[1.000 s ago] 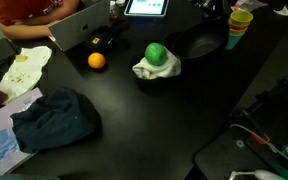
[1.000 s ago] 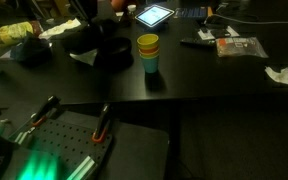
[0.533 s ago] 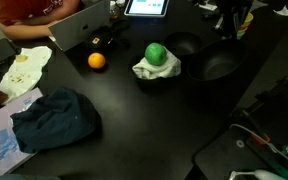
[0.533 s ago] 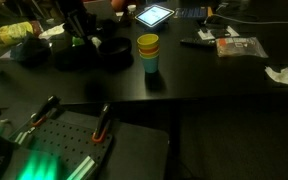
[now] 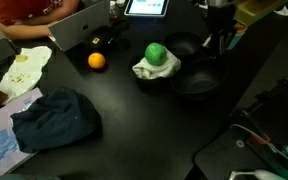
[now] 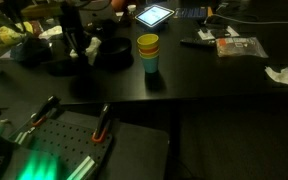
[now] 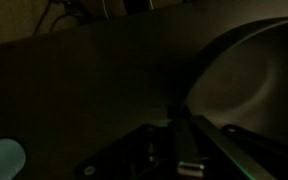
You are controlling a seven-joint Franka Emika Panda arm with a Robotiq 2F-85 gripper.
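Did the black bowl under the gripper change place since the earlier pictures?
Yes. In an exterior view the black bowl slid away from the tablet, past the green ball.

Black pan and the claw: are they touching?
Cannot tell. In the wrist view the claw sits right at the rim of the black pan, but the picture is too dark to show contact or a gap.

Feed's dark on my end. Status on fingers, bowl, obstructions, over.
Fingers shut on black bowl at its rim. Second black bowl right beside it. Green ball on white cloth close alongside.
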